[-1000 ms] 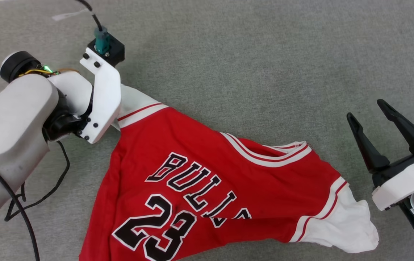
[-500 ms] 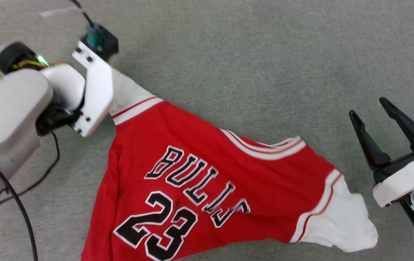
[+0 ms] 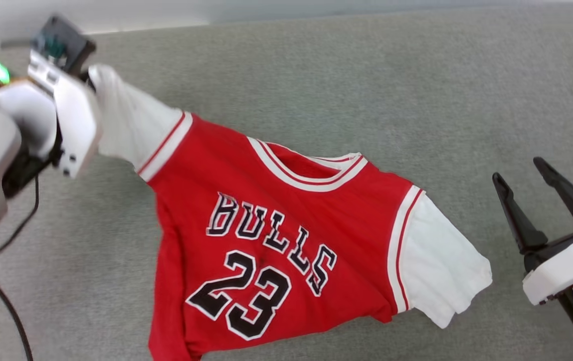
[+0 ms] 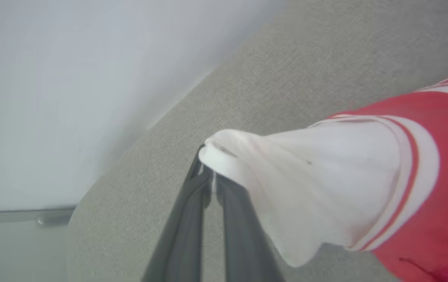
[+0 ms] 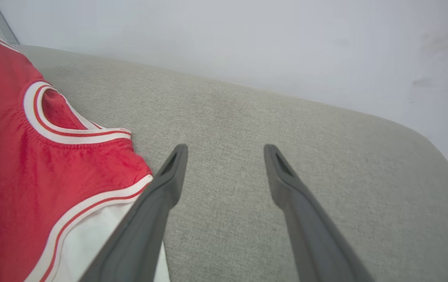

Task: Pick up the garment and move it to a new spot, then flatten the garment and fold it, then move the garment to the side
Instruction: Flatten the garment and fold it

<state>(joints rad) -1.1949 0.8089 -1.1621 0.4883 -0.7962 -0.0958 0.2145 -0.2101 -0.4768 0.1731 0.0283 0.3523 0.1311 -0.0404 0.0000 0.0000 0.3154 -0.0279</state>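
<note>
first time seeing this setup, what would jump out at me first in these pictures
The red BULLS 23 garment is spread across the middle of the grey fabric surface. At the upper left, the left gripper is shut on the end of its white sleeve, holding it taut; at the right, the right gripper stands open, beside the other sleeve without touching it.

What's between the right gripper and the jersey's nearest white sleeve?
Only bare grey fabric surface; the head view shows it separating the right gripper from that sleeve.
</note>
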